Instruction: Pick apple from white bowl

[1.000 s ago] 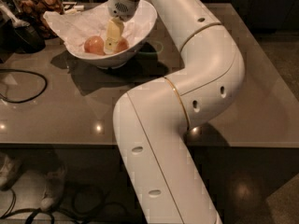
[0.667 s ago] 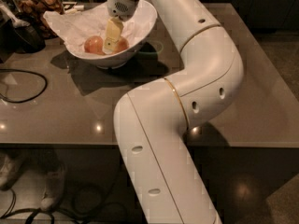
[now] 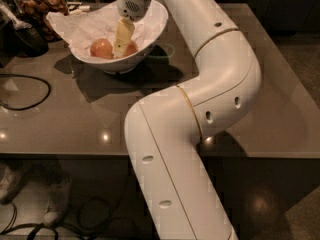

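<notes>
White bowl (image 3: 161,20), two apples inside, tool (image 3: 120,48) beside them

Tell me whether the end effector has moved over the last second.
No. The end effector sits at the same spot against the rim of the white bowl, low inside it beside the apples.

I can read no text, label, brand or number on my arm (image 3: 225,74), the bowl (image 3: 152,36) or the surface (image 3: 280,74). My jaws hang inside the bowl, upper left of the frame.
</notes>
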Robot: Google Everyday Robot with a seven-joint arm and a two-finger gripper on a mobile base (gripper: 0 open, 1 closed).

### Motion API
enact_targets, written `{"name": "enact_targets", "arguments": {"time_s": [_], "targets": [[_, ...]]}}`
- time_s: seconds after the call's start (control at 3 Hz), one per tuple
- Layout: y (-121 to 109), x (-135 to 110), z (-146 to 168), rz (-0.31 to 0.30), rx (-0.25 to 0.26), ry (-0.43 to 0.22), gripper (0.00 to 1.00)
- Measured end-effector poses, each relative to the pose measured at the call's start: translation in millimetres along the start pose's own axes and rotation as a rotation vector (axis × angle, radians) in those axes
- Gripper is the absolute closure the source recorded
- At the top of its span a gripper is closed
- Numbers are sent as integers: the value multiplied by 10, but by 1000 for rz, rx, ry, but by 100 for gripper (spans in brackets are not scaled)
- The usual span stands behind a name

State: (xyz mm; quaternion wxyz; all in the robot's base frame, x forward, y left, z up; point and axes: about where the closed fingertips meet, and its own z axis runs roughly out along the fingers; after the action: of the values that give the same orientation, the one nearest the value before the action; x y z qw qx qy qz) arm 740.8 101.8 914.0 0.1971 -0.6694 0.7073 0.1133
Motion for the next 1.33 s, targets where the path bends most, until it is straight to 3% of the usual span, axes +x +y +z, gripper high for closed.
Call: {"name": "enact_targets", "arguments": {"time_s": [1.33], "targets": [[-114,82,-206,-33,78,43,29]]}}
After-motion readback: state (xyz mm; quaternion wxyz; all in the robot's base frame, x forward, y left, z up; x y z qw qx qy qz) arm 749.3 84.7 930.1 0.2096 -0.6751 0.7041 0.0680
